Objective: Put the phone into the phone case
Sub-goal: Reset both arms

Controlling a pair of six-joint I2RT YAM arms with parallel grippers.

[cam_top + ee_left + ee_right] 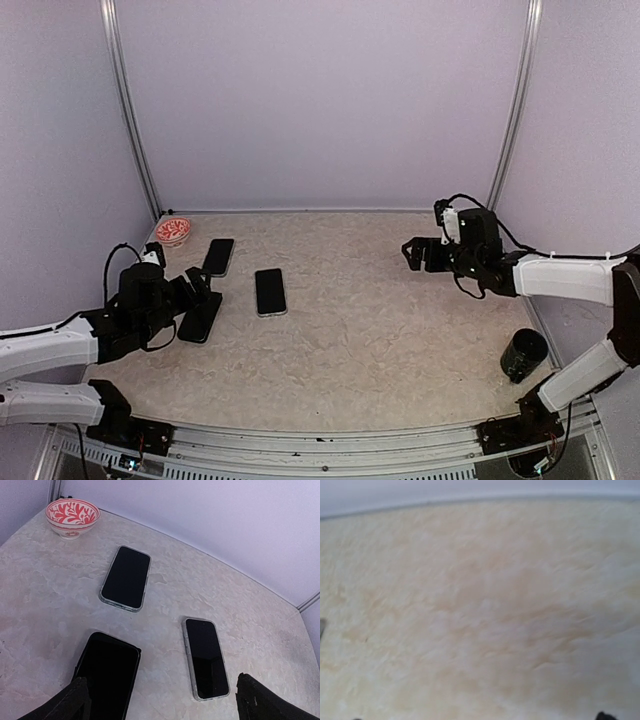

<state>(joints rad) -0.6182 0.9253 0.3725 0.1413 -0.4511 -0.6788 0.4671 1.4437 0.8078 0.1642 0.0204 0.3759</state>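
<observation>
Three dark flat slabs lie at the table's left. One with a clear rim [218, 257] [126, 578] lies farthest back. A second clear-rimmed one [270, 291] [206, 657] lies toward the middle. An all-black one [200, 316] [105, 672] is nearest. Which is the phone and which the phone case I cannot tell. My left gripper [200, 290] [167, 705] hovers open over the all-black slab's near end, holding nothing. The right gripper [413, 254] [480, 718] hangs open over bare table at the right, far from all three.
A red-and-white patterned bowl [173, 231] [72, 516] stands in the back left corner. A black cup [524, 353] sits near the right edge by the right arm's base. Walls enclose the table at the back and sides.
</observation>
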